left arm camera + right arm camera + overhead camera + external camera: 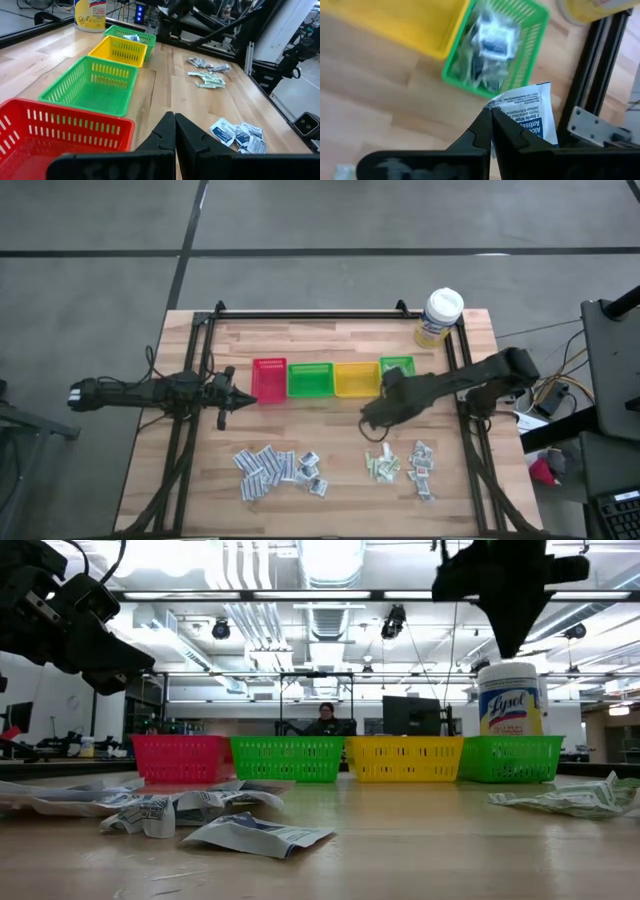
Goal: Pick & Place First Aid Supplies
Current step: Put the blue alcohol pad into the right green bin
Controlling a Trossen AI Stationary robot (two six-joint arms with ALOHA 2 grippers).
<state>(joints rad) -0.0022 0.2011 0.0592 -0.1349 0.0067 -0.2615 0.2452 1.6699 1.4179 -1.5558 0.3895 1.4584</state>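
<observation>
The first aid supplies lie as small flat sachets in loose heaps on the near part of the table: white-blue ones [278, 468], pale green ones [382, 465] and grey ones [422, 468]. More sachets lie in the right green bin [495, 45]. My right gripper [490, 111] hangs over the table just near of that bin [398, 367], shut on one white-blue sachet [530, 115]. My left gripper [175, 120] waits shut and holding nothing, beside the red bin [269, 380]. My right gripper pinches the white-blue sachet by its edge [496, 106] between its two fingertips, which slant down from above. The rest of the sachet sticks out to one side of the fingers, printed face showing, lifted clear of the table.
Four small bins stand in a row mid-table: red, green [310, 379], yellow [356, 378] and green. A yellow wipes tub [440, 317] stands at the far right corner. Black frame rails [462, 380] run along both sides of the table.
</observation>
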